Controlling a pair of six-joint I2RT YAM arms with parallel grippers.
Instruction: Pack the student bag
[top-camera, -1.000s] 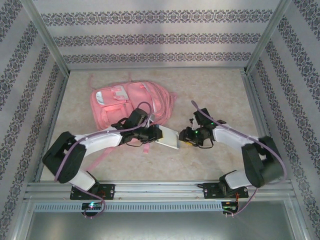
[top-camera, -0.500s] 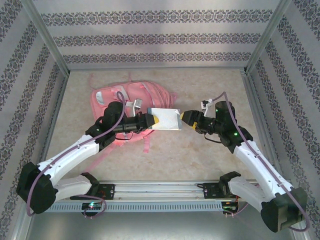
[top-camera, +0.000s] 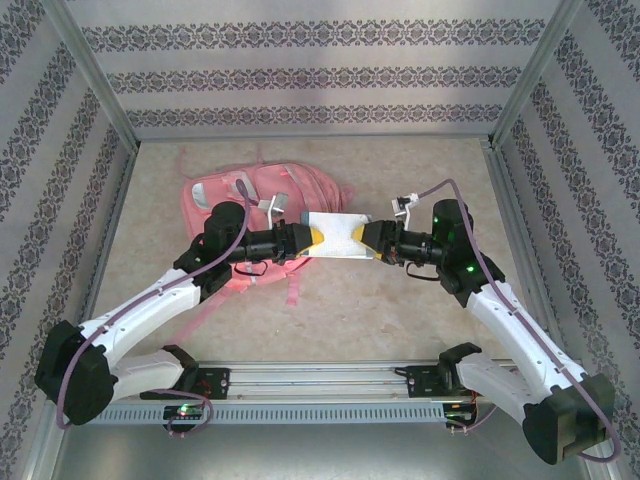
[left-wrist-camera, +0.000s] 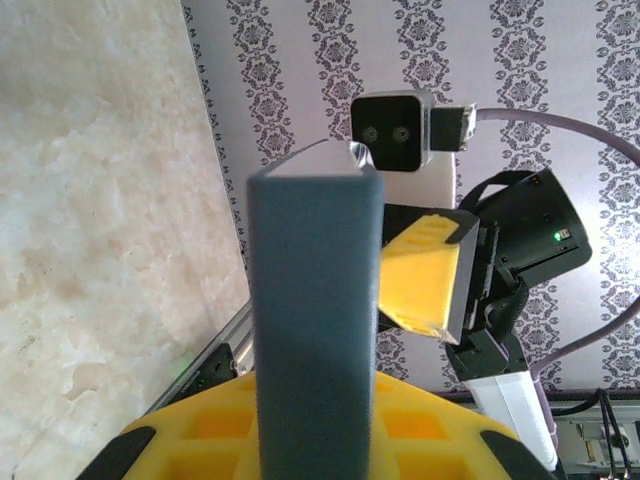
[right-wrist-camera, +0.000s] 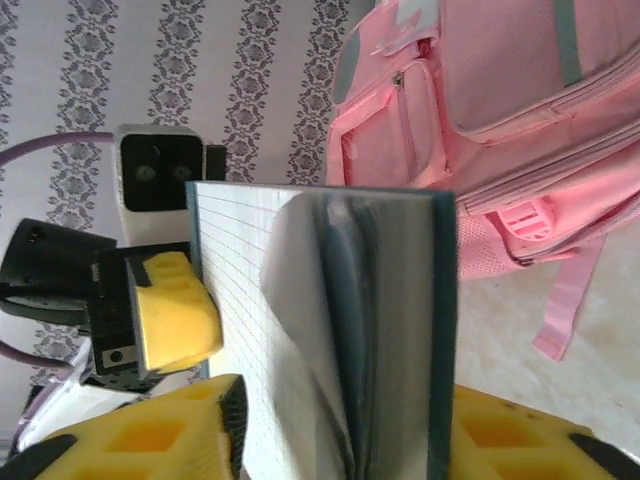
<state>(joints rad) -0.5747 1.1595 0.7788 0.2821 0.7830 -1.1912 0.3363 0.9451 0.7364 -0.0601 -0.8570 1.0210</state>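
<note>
- Notebook (top-camera: 338, 233) is up off the table (top-camera: 400, 310), spanned level between the two arms, just to the right of the bag (top-camera: 205, 195).
- Left gripper (top-camera: 308, 236): jaws pinch the notebook's left end. In the left wrist view the dark cover edge (left-wrist-camera: 315, 320) stands upright between its yellow pads.
- Right gripper (top-camera: 368, 238): jaws sit either side of the other end, still closing, so I judge them not yet pressed onto the notebook. In the right wrist view the pages (right-wrist-camera: 300, 330) are fanned a little between the pads.
- Reason for a gripper at both ends, as I read it: a mid-air handover from one arm to the other before packing.
- Bag lies flat at the table's rear left, front pockets up and zipped (right-wrist-camera: 500, 120); nothing is going into it yet.
- Writing: none readable. The page shows ruled grid lines only; no brand or label is legible on the bag or notebook.
</note>
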